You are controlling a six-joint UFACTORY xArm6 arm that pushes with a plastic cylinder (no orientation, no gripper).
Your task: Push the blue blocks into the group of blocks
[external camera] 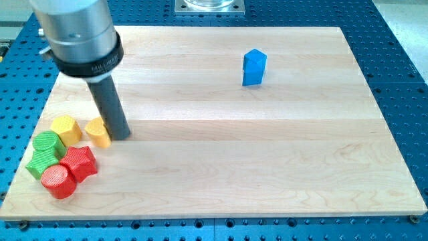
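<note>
Two blue blocks stand together right of the wooden board's top centre. A group of blocks sits at the view's lower left: a yellow hexagon (pixel 65 128), a yellow heart-like block (pixel 98 131), a green round block (pixel 47 144), a green star, a red star (pixel 80 163) and a red cylinder (pixel 58 181). My tip (pixel 121 136) rests on the board just right of the yellow heart-like block, touching or nearly touching it, far left of the blue blocks. The second blue block touches the first.
The board lies on a blue perforated table (pixel 401 53). A metal mounting plate (pixel 208 6) sits at the view's top centre. The arm's grey cylinder body (pixel 77 30) covers the board's top left corner.
</note>
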